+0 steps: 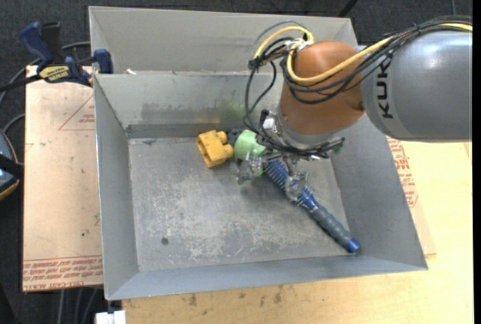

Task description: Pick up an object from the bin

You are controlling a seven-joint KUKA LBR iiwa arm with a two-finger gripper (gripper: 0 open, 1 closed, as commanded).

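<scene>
My gripper (259, 165) hangs low in the middle of the bin, towards the back wall, mostly hidden under the orange wrist cover. It is right over the coiled end of a blue brush-like tool (316, 211), whose handle runs out to the front right. A pale green rounded thing (246, 143) lies against the gripper's left side. To the left of the green thing sits a yellow blocky plastic piece (213, 147), touching it or nearly so. I cannot make out whether anything is held.
The three things cluster near the back wall at mid-bin. Bare grey floor spreads over the left and front of the bin. The arm and its cables cover the right rear part.
</scene>
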